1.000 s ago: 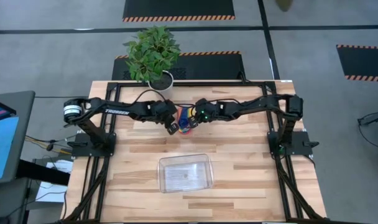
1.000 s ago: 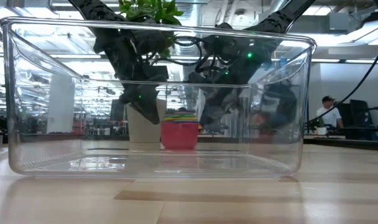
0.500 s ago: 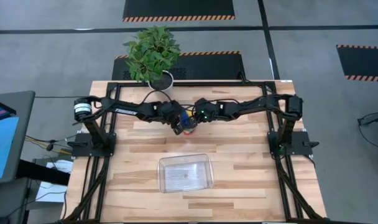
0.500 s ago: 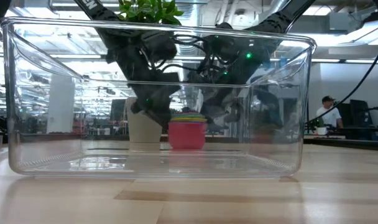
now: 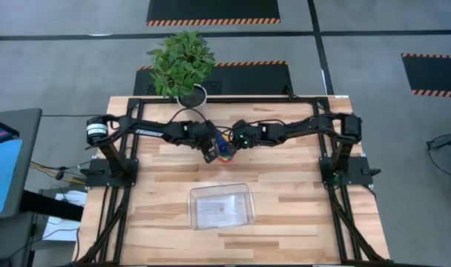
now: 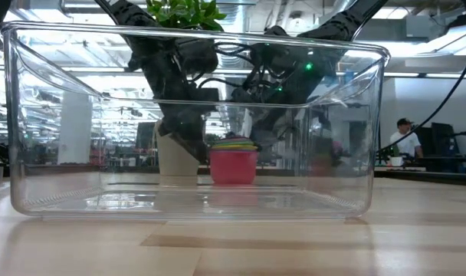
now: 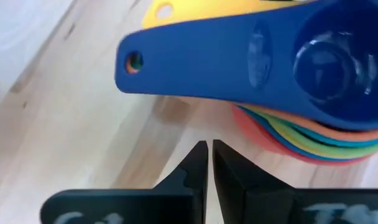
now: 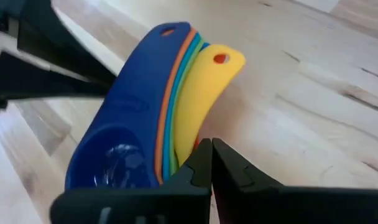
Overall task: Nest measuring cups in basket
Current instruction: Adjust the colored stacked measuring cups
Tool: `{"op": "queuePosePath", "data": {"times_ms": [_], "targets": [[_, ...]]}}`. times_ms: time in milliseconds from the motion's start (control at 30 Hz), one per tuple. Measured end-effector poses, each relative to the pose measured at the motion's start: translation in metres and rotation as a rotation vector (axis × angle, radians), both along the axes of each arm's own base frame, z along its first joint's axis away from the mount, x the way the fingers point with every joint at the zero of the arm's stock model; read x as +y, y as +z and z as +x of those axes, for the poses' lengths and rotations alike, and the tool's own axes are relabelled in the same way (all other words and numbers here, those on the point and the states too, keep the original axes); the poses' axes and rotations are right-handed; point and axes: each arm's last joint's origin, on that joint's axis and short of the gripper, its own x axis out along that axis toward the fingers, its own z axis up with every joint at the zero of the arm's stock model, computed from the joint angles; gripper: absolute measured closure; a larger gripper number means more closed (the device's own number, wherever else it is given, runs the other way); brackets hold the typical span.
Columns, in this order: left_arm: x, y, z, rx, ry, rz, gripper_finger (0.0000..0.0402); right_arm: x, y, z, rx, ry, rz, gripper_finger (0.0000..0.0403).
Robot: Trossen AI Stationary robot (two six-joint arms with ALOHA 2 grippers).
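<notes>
— Since a second ago our left arm has pushed in from the side, and the stack of cups (image 5: pixel 224 147) has slid a little toward our right arm.

— We see it too. Our left claw (image 7: pixel 209 147) has its fingers pressed together and empty, the tips just beside the base of the stack, under the dark blue handle (image 7: pixel 195 59).

— And our right claw (image 8: pixel 211 149)?

— Its fingers are nearly touching, holding nothing, close against the yellow handle (image 8: pixel 201 93).

— Where do the cups sit?

— Nested together on the table (image 5: pixel 300 185) between our two claws, the red one (image 6: pixel 233 165) outermost, well behind the clear basket (image 5: pixel 222 206), near the potted plant (image 5: pixel 182 63).
</notes>
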Motion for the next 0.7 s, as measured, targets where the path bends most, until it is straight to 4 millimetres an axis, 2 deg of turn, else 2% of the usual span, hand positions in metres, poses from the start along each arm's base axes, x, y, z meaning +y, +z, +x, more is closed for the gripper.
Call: {"op": "queuePosePath", "data": {"times_ms": [233,533,700], "targets": [[-0.006,0.004,-0.004,0.027,0.000,-0.014,0.0391,0.004,-0.001,0.001,-0.004,-0.001,0.038,0.0395],[-0.008,0.001,-0.011,0.107,-0.007,-0.013,0.0391,0.050,-0.003,0.007,0.000,0.118,0.092,0.0378],[-0.007,0.002,-0.010,0.105,-0.033,0.006,0.0391,0.073,0.000,0.013,-0.067,0.138,0.126,0.0391]]}}
